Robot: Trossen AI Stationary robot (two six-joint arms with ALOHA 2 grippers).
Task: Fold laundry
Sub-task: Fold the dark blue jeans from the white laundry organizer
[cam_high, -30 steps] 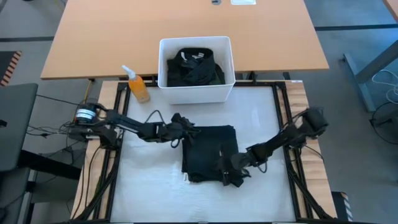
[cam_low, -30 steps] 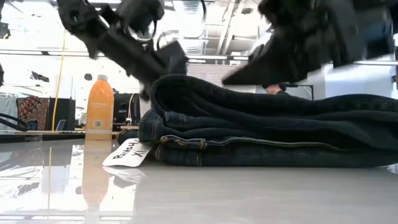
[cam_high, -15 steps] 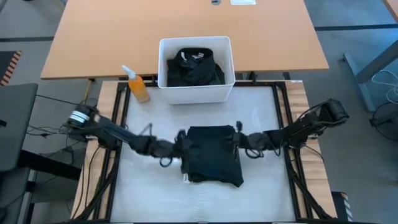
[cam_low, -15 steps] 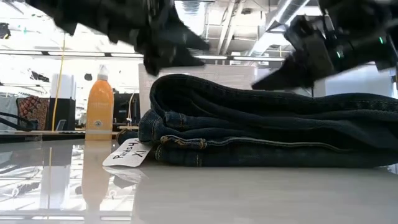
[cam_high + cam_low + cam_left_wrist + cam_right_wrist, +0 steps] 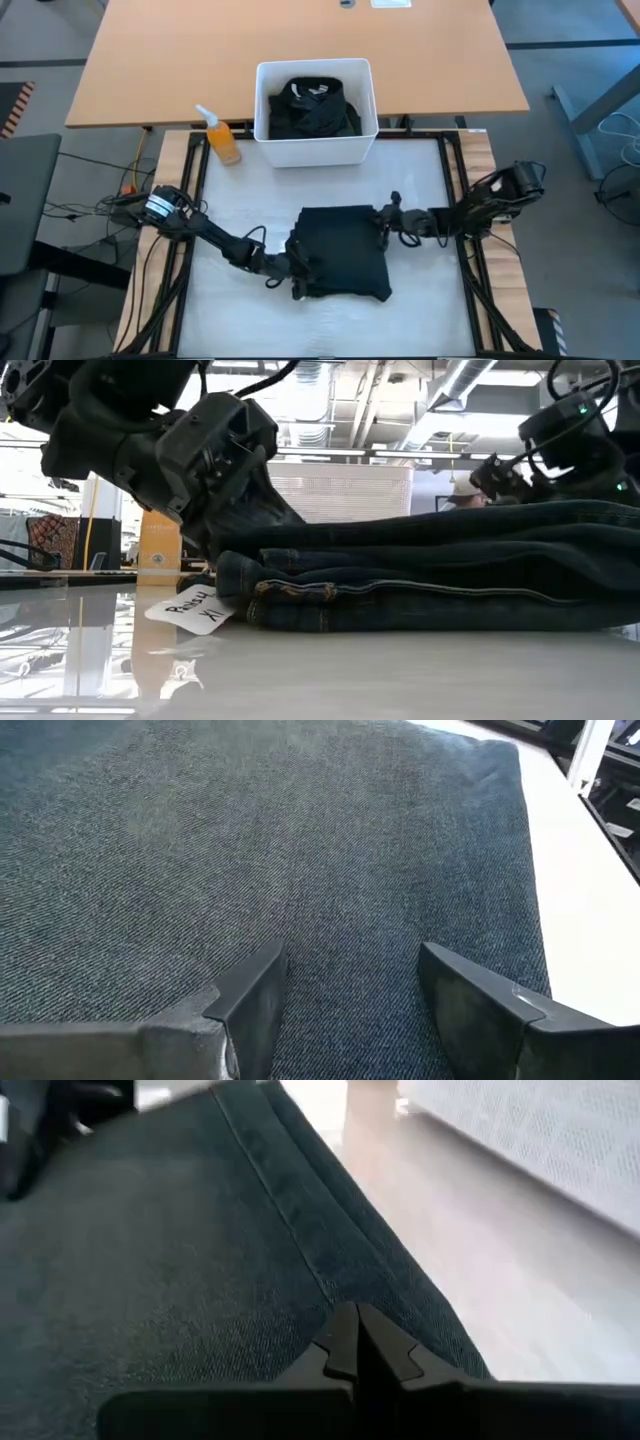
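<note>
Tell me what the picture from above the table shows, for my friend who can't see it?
A folded dark garment lies on the white table, with the left gripper open at its near-left corner and the right gripper shut at its far-right corner. Behind sit a white bin of dark clothes and an orange bottle.

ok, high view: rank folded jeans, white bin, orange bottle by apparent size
1. White bin: largest.
2. Folded jeans: clearly smaller.
3. Orange bottle: clearly smallest.

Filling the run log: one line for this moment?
folded jeans on table | left tool open, at near-left corner | right tool shut, at far-right corner
</note>
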